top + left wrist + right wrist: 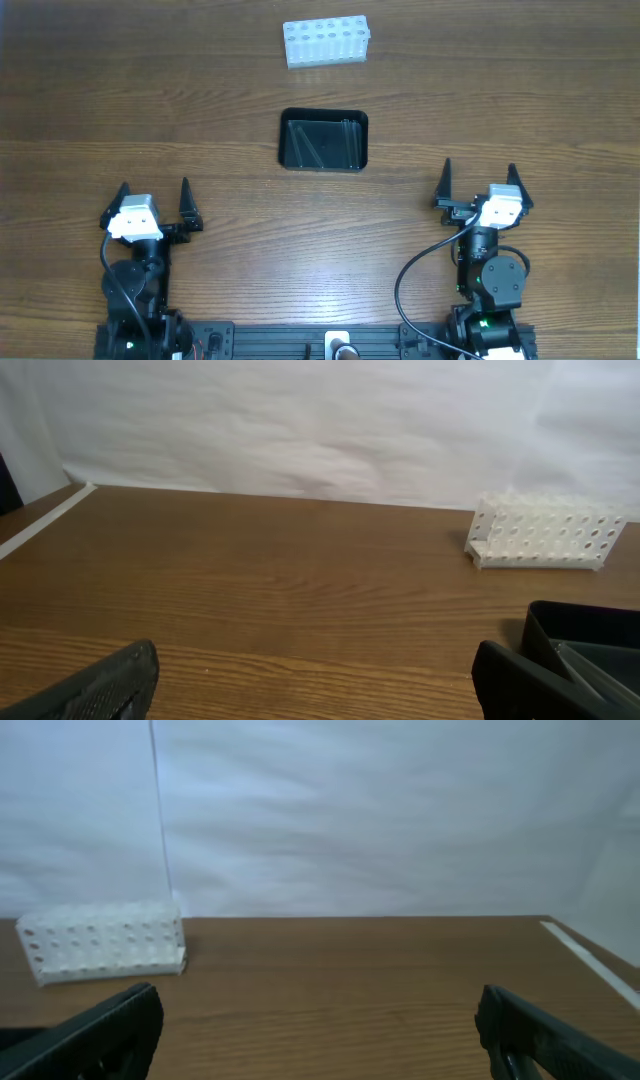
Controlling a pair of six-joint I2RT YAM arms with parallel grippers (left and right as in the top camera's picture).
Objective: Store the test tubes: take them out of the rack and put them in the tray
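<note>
A white test tube rack [326, 42] stands at the far middle of the table; no tubes are visible standing in it. It also shows in the left wrist view as the rack [543, 532] and in the right wrist view as the rack [102, 941]. A black tray [324, 140] lies in front of it, with clear tubes [318, 145] lying inside. The tray's corner [585, 630] appears in the left wrist view. My left gripper [153, 200] is open near the front left. My right gripper [479, 184] is open near the front right. Both hold nothing.
A wooden tabletop [200, 110] spreads around the rack and tray. A white wall [350, 810] backs the table's far edge. A pale strip [45, 520] marks the table's left edge, and another strip [590, 955] marks the right edge.
</note>
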